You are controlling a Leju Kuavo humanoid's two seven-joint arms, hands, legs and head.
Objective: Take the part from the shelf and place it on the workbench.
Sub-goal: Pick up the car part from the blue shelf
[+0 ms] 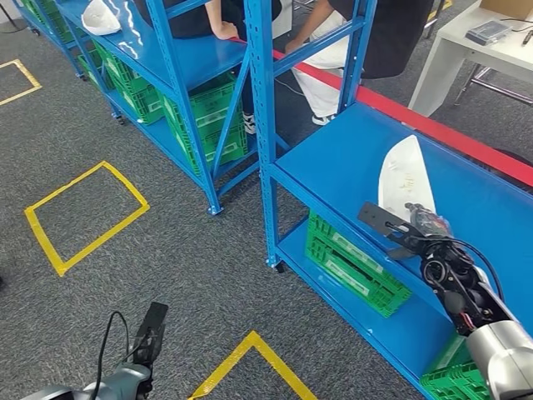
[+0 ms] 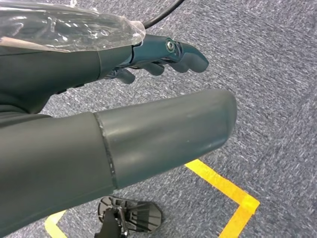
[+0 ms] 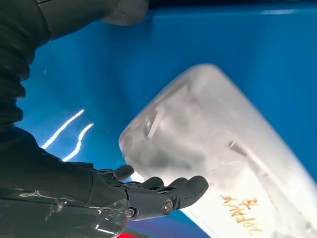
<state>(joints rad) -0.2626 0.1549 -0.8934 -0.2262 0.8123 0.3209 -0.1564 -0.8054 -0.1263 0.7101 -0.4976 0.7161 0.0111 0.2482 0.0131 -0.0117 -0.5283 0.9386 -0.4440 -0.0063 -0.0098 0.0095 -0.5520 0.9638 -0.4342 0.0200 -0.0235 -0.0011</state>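
Head view, right hand: the right hand [image 1: 420, 227] reaches over the near edge of the blue steel shelf [image 1: 352, 158], its dark fingers stretched out flat and apart, grasping nothing.
Right wrist view, right hand: the fingers [image 3: 164, 191] lie extended just beside the part's near end; whether they touch it I cannot tell, because the part is blurred there.
Task part: the white, curved moulded plastic part [image 1: 405, 179] lies flat on the upper deck of the blue steel shelf, just beyond the right hand. In the right wrist view the same part [image 3: 224, 148] carries orange handwriting near one end, too blurred to read.
Left hand: the left hand [image 2: 164, 54] hangs low over the grey carpet floor [image 1: 188, 275], fingers gently curved and apart, with nothing in them. A clear plastic wrap covers the wrist behind it.
Floor marks: yellow tape squares [image 1: 85, 215] are stuck on the carpet, one to the left of the shelf and a corner of another close to the left arm.
Lower deck: green slatted plastic crates [image 1: 352, 267] sit under the part's deck.
Second rack: another blue rack [image 1: 182, 58] stands further left, with a second white part [image 1: 101, 17] on top and more green crates below.
People: two people are seated behind the racks.
Beyond: a white table [image 1: 477, 50] stands at the far right.
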